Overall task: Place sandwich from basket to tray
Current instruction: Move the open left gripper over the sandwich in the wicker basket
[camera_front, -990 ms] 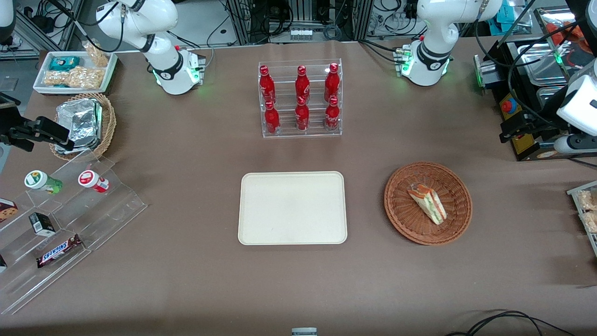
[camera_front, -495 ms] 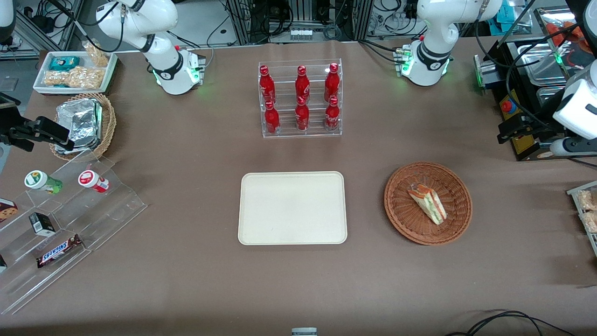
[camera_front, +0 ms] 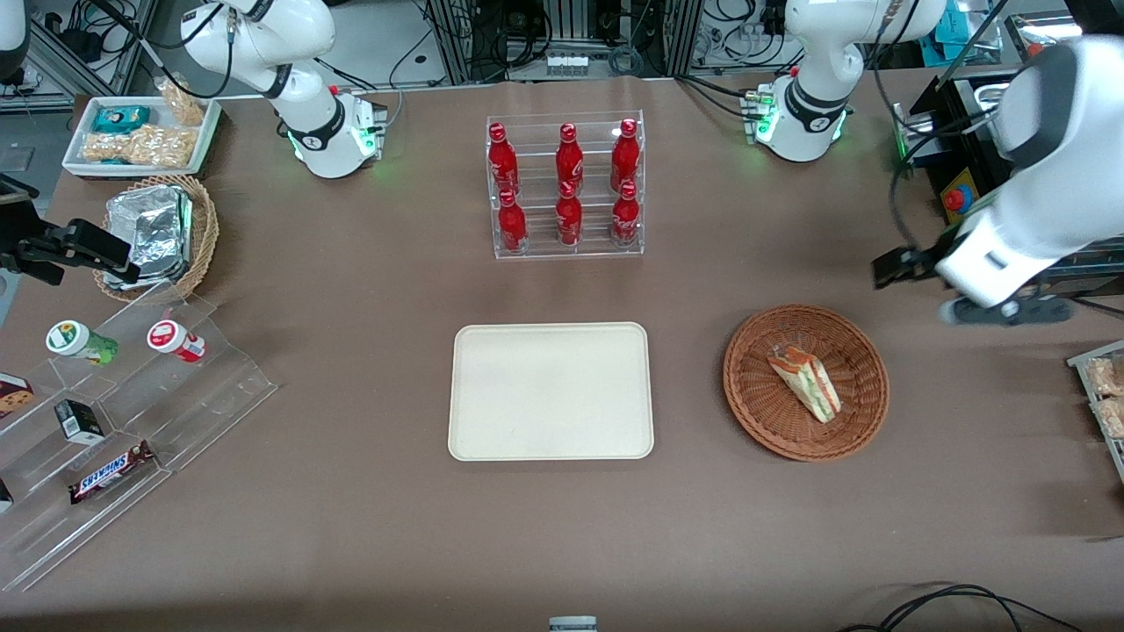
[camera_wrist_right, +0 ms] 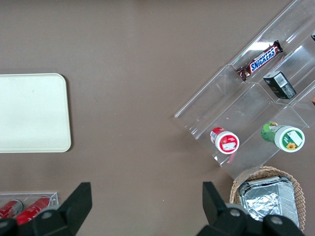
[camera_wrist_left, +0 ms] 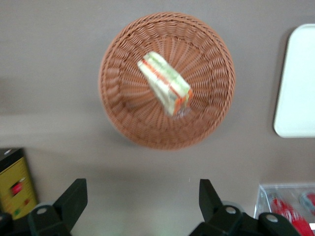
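Observation:
The sandwich (camera_front: pixel 806 383), a clear-wrapped wedge with green and orange filling, lies in the round reddish-brown basket (camera_front: pixel 748 405), toward the working arm's end of the table. In the left wrist view the sandwich (camera_wrist_left: pixel 165 90) rests near the middle of the basket (camera_wrist_left: pixel 118 98). The cream tray (camera_front: pixel 492 421) lies bare beside the basket, at the table's middle; an edge of the tray (camera_wrist_left: pixel 295 88) shows in the wrist view too. My gripper (camera_front: pixel 904 268) hangs high in the air beyond the basket, farther from the front camera. It (camera_wrist_left: pixel 141 189) is open and holds nothing.
A clear rack of red bottles (camera_front: pixel 566 189) stands farther back than the tray. Toward the parked arm's end are a stepped acrylic display of snacks (camera_front: pixel 132 412), a tan basket of foil packets (camera_front: pixel 158 233) and a white snack tray (camera_front: pixel 140 136). A black control box (camera_front: pixel 961 202) sits near my arm.
My left arm has swung in from the table's edge toward the basket. The gripper now hangs high above the table. The sandwich, basket and tray have not moved.

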